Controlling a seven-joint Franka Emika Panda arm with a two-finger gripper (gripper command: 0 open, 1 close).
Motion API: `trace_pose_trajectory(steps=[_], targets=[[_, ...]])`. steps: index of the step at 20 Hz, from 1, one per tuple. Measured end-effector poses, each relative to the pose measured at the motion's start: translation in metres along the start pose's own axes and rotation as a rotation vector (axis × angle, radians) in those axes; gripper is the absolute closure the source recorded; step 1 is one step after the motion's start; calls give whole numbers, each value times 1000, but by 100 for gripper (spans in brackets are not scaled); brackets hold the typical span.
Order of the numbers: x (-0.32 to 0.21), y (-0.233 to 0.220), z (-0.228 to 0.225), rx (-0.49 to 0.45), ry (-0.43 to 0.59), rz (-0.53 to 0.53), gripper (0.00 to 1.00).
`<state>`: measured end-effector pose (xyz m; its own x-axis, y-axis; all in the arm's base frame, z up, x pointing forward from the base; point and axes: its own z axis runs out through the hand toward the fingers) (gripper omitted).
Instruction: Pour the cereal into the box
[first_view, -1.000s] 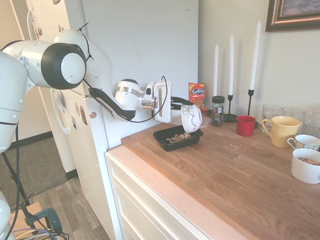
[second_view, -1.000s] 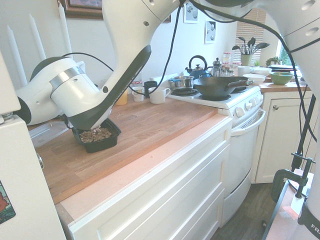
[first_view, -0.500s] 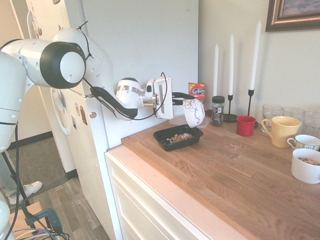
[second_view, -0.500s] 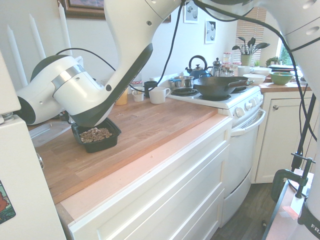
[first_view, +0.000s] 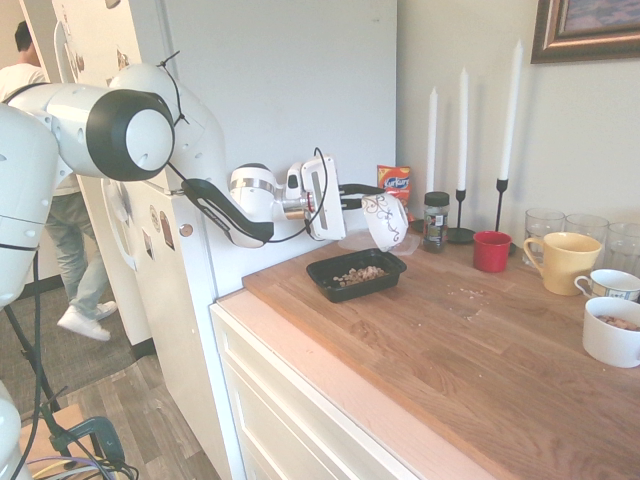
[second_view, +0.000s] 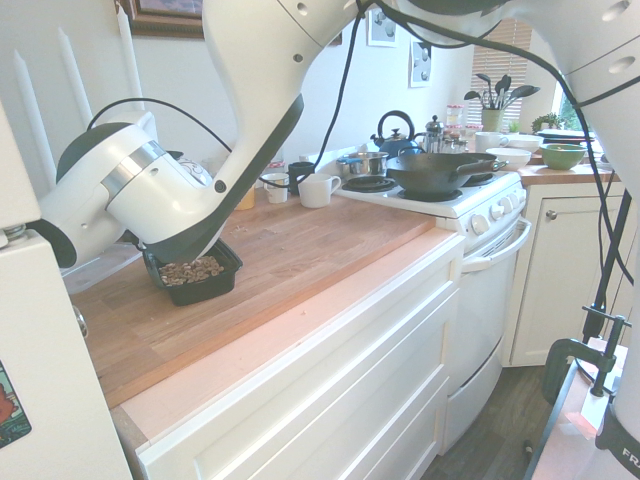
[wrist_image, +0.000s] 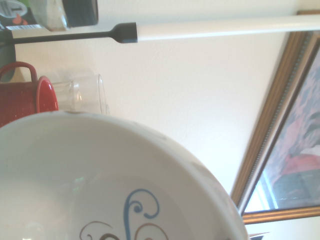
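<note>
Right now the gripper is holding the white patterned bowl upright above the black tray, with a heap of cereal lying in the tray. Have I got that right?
Not quite: the bowl isn't upright. The first exterior view shows it tipped steeply onto its side in the gripper. The heap of cereal does lie in the black tray.

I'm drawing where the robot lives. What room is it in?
Looks like a kitchen: there's a stove with a black frying pan on it, and a kettle with a black handle behind.
</note>
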<state>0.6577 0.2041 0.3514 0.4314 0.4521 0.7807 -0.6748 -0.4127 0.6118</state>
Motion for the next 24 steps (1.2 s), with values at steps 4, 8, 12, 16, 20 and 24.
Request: trace_pose_trajectory(steps=[4,8,12,16,20,24], targets=[[-6,3,1,-44,14,-44,100],[-2,6,-2,-49,-19,-39,100],[34,29,24,-69,-175,46,100],[77,77,62,-41,-401,148,100],[81,122,109,35,-646,232,100],[51,175,190,133,-899,337,100]])
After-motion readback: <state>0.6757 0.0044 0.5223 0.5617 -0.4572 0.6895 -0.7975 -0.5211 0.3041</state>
